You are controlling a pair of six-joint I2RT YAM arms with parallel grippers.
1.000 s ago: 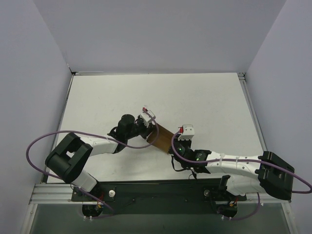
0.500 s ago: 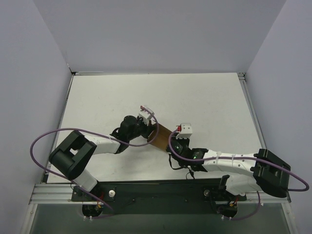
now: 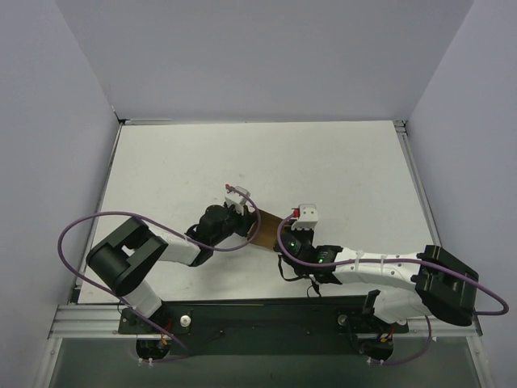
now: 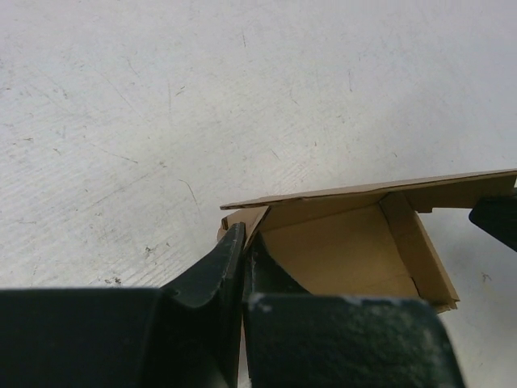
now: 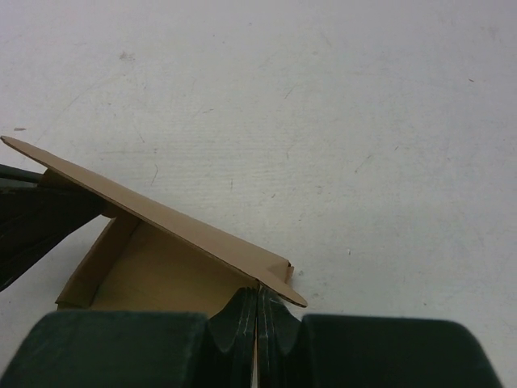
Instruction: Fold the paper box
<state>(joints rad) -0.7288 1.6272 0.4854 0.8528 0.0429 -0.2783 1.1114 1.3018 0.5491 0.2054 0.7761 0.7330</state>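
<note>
The paper box (image 3: 270,229) is a small brown cardboard piece, partly folded up, held between both grippers near the table's middle front. My left gripper (image 3: 247,221) is shut on its left wall; in the left wrist view the fingers (image 4: 218,267) pinch a side flap of the box (image 4: 347,250). My right gripper (image 3: 284,239) is shut on its right end; in the right wrist view the fingertips (image 5: 242,311) clamp a wall of the box (image 5: 161,267) under a raised flap. The other arm's black finger (image 5: 40,218) shows at the left.
The white table (image 3: 339,170) is walled by pale panels on three sides. Purple cables (image 3: 97,226) loop beside both arms. The black base rail (image 3: 258,319) runs along the near edge.
The left gripper has shifted slightly nearer with the box. The left wrist is about as far from the right one as before, and the box still shows between them.
</note>
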